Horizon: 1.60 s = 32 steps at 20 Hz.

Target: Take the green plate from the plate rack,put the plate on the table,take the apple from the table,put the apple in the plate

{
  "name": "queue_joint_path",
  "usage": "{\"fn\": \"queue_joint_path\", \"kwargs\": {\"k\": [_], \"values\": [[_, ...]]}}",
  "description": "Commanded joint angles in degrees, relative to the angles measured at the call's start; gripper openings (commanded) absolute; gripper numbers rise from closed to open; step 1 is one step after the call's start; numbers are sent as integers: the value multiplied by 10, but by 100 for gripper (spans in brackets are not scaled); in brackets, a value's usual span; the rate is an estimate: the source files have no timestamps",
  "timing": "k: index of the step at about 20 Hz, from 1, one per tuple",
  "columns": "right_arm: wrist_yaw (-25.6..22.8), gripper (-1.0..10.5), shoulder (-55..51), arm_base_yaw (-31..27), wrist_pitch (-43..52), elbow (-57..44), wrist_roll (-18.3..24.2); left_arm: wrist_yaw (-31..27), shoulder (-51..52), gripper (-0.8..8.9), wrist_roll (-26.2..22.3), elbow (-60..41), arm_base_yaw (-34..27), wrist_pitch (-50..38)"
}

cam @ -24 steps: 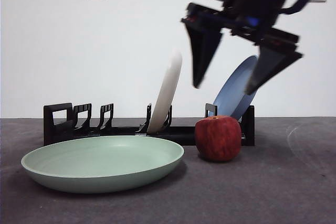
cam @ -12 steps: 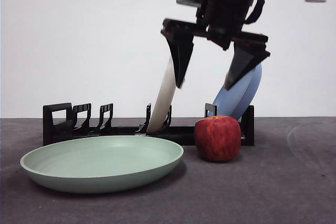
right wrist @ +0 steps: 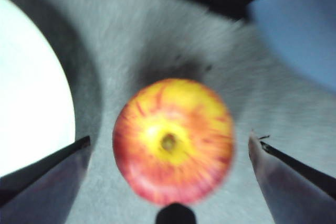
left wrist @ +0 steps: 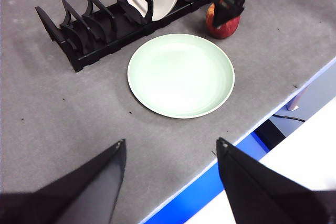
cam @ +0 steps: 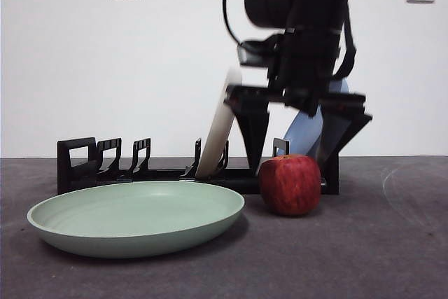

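Front view: right pincer (cam: 297, 162) hangs spread wide over the apple (cam: 290, 184), and it wants jaws level either side before squeezing, clear of the plate rack (cam: 77, 166).

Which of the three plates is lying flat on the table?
The green plate lies flat on the table, beside the apple. The cream-white plate and the blue plate stand on edge in the plate rack.
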<state>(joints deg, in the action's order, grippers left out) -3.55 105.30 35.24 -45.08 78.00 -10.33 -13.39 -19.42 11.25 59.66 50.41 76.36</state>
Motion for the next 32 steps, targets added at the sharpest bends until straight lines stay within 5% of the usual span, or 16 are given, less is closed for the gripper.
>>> {"fn": "queue_joint_path", "kwargs": {"k": [1,3,7,16,22,32], "values": [[1,500,15,8,7,-1,-7,-2,4,292,7,1,-1,0],[-6,401,21,8,7,-1,-17,-2,4,292,7,1,-1,0],[-40,-20,20,8,-6,0,-16,-2,4,292,8,1,-1,0],[-19,-16,-97,27,-27,12,-3,18,-17,291,14,1,11,-47],[245,-16,-159,38,31,32,-7,19,-66,291,14,1,25,-116],[136,-16,-19,155,135,32,-16,49,-110,291,14,1,26,-127]]}}
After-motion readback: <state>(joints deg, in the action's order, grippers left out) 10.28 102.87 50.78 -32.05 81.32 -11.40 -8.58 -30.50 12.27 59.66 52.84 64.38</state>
